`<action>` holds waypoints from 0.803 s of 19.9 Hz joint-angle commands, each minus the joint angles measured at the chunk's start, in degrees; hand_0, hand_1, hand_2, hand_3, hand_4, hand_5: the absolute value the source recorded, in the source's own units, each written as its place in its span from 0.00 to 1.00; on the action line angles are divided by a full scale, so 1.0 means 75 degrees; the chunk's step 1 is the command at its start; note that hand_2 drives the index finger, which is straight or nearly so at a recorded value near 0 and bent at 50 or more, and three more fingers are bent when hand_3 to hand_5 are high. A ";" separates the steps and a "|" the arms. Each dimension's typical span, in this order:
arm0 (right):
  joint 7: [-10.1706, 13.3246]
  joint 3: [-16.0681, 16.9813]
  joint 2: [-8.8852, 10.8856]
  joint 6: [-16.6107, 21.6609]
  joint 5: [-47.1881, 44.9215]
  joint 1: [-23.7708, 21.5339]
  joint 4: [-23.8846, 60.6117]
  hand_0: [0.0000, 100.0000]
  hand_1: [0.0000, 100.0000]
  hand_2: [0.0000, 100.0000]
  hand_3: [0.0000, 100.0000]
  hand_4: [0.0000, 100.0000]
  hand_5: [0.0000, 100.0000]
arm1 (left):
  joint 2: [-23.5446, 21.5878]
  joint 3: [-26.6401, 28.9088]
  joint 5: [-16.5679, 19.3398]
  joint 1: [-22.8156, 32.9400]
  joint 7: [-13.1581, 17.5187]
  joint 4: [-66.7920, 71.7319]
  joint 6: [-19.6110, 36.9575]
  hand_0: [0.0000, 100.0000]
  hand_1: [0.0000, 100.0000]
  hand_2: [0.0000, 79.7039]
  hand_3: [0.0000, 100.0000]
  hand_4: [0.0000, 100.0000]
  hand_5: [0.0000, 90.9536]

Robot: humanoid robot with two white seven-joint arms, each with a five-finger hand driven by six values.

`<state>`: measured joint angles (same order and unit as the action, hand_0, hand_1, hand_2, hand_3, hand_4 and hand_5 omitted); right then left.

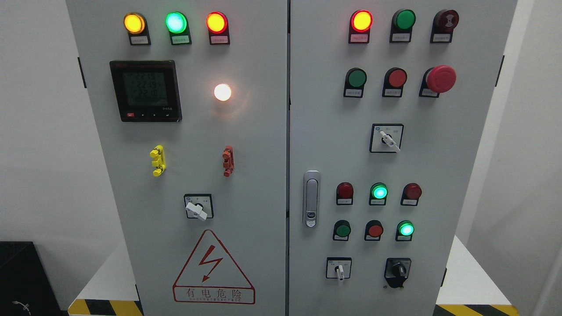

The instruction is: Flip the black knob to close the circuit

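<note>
The black knob (398, 271) sits at the lower right of the grey cabinet's right door (439, 175), on a black plate, its handle pointing down and slightly left. Left of it is a small white-handled selector switch (339, 269). Neither of my hands nor arms shows in the head view.
The panel carries lit and unlit lamps, push buttons, a red mushroom stop button (441, 79), a white-handled selector (387, 138), a door latch (311, 199), a meter (145, 91) and another selector (198, 208) on the left door. A black box (22, 276) stands lower left.
</note>
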<state>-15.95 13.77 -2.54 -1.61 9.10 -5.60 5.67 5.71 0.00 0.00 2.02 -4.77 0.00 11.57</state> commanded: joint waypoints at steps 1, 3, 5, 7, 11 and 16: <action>-0.0042 0.0028 -0.0013 0.0038 -0.0018 -0.0003 -0.0006 0.00 0.25 0.00 0.00 0.00 0.00 | 0.0000 -0.0152 0.0164 0.0000 -0.0009 0.0164 -0.0008 0.12 0.56 0.00 0.00 0.00 0.00; -0.0042 0.0040 0.0022 0.0038 -0.0030 -0.0003 -0.0006 0.00 0.25 0.00 0.00 0.00 0.00 | 0.0000 -0.0152 0.0164 0.0000 0.0003 0.0164 -0.0008 0.12 0.56 0.00 0.00 0.00 0.00; -0.0065 0.0051 0.0034 0.0050 -0.0042 -0.0003 0.0006 0.00 0.25 0.00 0.00 0.00 0.00 | 0.0000 -0.0152 0.0164 0.0000 0.0003 0.0164 -0.0008 0.12 0.56 0.00 0.00 0.00 0.00; -0.0065 0.0063 0.0034 0.0073 -0.0042 -0.0014 0.0017 0.00 0.24 0.00 0.00 0.00 0.00 | 0.0000 -0.0152 0.0164 0.0000 0.0003 0.0164 -0.0008 0.12 0.56 0.00 0.00 0.00 0.00; -0.0147 0.0063 0.0069 0.0074 -0.0042 -0.0026 0.0122 0.00 0.24 0.00 0.00 0.00 0.00 | 0.0000 -0.0152 0.0152 0.0000 0.0003 0.0164 0.0004 0.12 0.56 0.00 0.00 0.00 0.00; -0.0077 0.0016 0.0046 -0.0008 -0.0007 -0.0015 0.1070 0.00 0.24 0.00 0.00 0.00 0.00 | 0.0000 -0.0152 0.0152 0.0000 0.0003 0.0164 -0.0008 0.12 0.56 0.00 0.00 0.00 0.00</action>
<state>-17.10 14.04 -2.34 -1.21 8.89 -5.74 7.14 5.71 0.00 0.00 2.02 -4.68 0.00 11.68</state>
